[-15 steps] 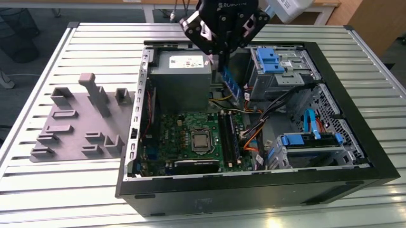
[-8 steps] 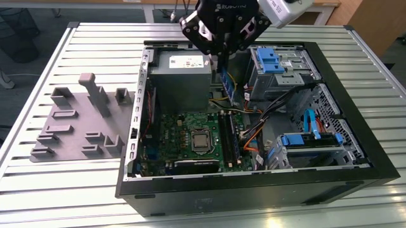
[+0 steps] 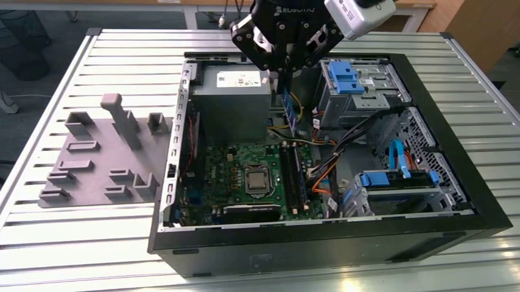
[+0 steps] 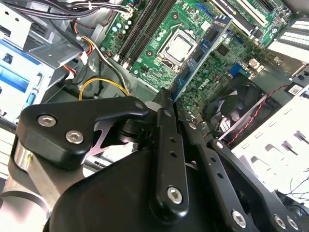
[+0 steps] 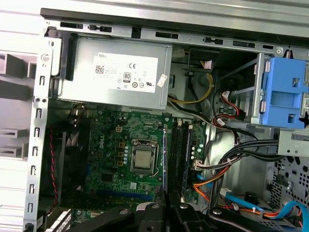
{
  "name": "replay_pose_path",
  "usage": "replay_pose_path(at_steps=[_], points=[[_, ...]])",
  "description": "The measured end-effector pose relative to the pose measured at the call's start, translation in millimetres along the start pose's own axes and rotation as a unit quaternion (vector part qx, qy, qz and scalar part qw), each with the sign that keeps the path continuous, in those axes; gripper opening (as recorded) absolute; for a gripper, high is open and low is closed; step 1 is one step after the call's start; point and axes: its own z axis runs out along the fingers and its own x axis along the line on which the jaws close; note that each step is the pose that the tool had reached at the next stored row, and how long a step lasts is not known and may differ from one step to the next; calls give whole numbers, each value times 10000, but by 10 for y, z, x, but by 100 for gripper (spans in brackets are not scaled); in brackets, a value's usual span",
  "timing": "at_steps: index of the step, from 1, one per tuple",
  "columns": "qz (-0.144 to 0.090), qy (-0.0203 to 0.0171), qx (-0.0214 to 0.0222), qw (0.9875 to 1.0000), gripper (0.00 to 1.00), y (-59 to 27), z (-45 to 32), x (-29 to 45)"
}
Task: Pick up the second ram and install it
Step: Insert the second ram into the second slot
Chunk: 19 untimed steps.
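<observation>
My gripper (image 3: 284,68) hangs over the open computer case, above the gap between the power supply and the drive cage. It is shut on the second ram (image 3: 291,112), a thin dark-blue stick that hangs down from the fingers. In the second wrist view the ram (image 4: 203,48) runs out from the closed fingertips (image 4: 166,104) toward the green motherboard (image 4: 159,58). In the first wrist view it shows edge-on as a thin blue line (image 5: 164,159) above the gripper (image 5: 166,209), beside the memory slots (image 5: 177,150). The stick is held in the air, clear of the board.
Another stick stands in a slot (image 3: 301,179) to the right of the processor (image 3: 257,180). The grey power supply (image 3: 231,91), blue drive clips (image 3: 345,76) and cable bundles (image 3: 357,131) crowd the case. A grey holder tray (image 3: 97,158) lies at the exterior view's left.
</observation>
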Motion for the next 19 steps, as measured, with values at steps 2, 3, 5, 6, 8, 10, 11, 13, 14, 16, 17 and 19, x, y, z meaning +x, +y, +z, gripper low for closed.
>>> replay_pose_path(at_steps=[2, 3, 5, 6, 8, 10, 11, 13, 14, 16, 17, 19], points=[[0, 0, 0, 10000, 14, 0, 0, 0], [0, 0, 0, 10000, 14, 0, 2, 0], [0, 0, -1, 10000, 14, 0, 10, 0], [0, 0, 0, 10000, 14, 0, 13, 0], [0, 0, -1, 10000, 14, 0, 24, 0], [0, 0, 0, 10000, 14, 0, 35, 0], [0, 0, 0, 10000, 14, 1, 41, 0], [0, 0, 0, 10000, 14, 1, 51, 1], [0, 0, 0, 10000, 14, 1, 56, 1], [0, 0, 0, 10000, 14, 1, 62, 1], [0, 0, 1, 10000, 14, 1, 63, 1], [0, 0, 0, 10000, 14, 1, 66, 1]])
